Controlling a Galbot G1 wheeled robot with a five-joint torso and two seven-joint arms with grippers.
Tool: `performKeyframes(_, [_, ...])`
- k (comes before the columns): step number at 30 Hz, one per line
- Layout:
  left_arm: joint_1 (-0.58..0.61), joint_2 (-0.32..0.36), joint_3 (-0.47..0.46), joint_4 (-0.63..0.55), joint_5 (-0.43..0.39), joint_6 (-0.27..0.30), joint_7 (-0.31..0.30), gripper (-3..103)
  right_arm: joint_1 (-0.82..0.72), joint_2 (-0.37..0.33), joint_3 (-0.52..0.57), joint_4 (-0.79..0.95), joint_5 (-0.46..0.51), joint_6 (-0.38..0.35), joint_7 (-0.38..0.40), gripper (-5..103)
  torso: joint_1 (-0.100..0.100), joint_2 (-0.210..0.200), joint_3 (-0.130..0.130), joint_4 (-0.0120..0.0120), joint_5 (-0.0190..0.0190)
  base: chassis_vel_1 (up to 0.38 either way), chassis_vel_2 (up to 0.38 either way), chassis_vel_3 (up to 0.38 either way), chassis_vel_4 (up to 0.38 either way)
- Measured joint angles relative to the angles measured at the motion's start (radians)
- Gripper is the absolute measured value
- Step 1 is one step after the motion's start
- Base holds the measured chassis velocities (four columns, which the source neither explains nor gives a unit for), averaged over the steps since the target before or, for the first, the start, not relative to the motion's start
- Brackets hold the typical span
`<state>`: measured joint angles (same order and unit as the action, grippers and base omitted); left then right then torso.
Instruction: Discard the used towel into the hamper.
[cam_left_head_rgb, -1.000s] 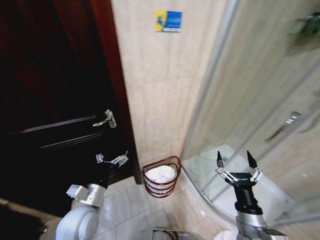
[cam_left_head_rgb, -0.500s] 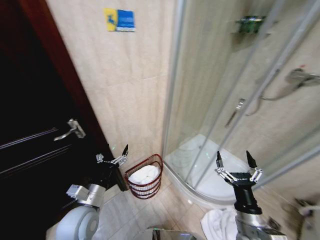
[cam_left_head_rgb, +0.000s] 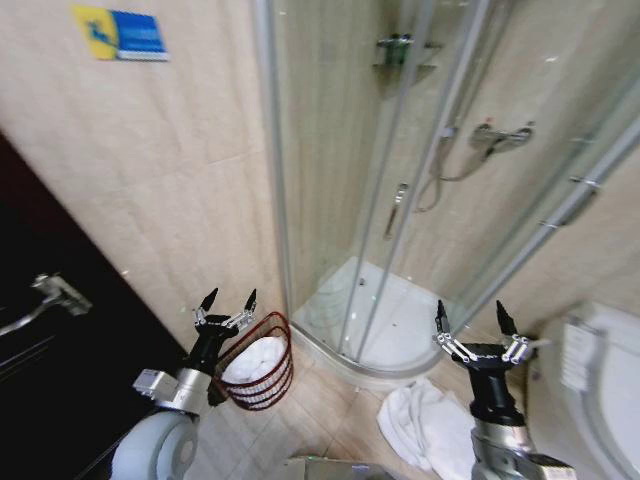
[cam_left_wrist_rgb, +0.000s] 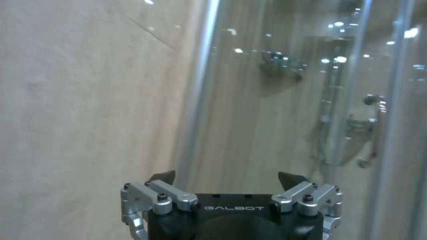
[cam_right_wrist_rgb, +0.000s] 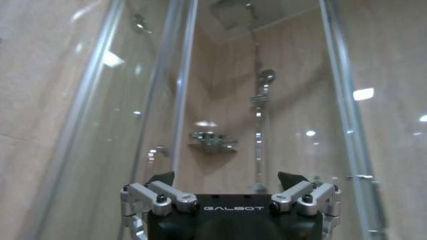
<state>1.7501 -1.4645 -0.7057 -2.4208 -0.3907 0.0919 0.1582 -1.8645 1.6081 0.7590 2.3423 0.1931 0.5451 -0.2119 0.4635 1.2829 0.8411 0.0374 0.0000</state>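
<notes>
A white used towel (cam_left_head_rgb: 425, 425) lies crumpled on the floor tiles beside the shower tray, just left of my right arm. The hamper (cam_left_head_rgb: 258, 366), a reddish-brown wire basket, stands at the wall's foot and holds white cloth (cam_left_head_rgb: 252, 358). Raised in front of the hamper's left rim, my left gripper (cam_left_head_rgb: 228, 299) is open and holds nothing. My right gripper (cam_left_head_rgb: 471, 316) is open and held up above the towel, also with nothing in it. In the wrist views, the left gripper (cam_left_wrist_rgb: 227, 176) faces the tiled wall and the right gripper (cam_right_wrist_rgb: 227, 176) faces the shower glass.
A curved glass shower enclosure (cam_left_head_rgb: 400, 200) with a white tray (cam_left_head_rgb: 375, 325) fills the middle. A dark wooden door (cam_left_head_rgb: 50, 330) with a metal handle (cam_left_head_rgb: 60, 293) stands at the left. A white toilet (cam_left_head_rgb: 600, 370) sits at the far right. A blue and yellow sign (cam_left_head_rgb: 120, 33) hangs on the wall.
The whole head view has swung to the right, so the door and hamper shifted left and more of the towel, shower and toilet came into sight. Both grippers stay raised and open.
</notes>
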Motion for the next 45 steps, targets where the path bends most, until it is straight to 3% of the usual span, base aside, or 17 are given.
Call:
performKeyframes(24, [0.000,0.000,0.000,0.000,0.000,0.000,0.000,100,0.005,0.000,0.000,-0.012,0.020,0.004,-0.007,100,0.000,0.000,0.000,0.0001,-0.0001,-0.094,-0.094,-0.081,-0.086])
performKeyframes(45, [0.000,0.000,0.000,0.000,0.000,0.000,0.000,100,0.025,0.000,0.000,-0.044,0.035,0.016,-0.021,100,0.000,0.000,0.000,-0.0001,0.0002,-0.208,-0.204,0.209,0.210])
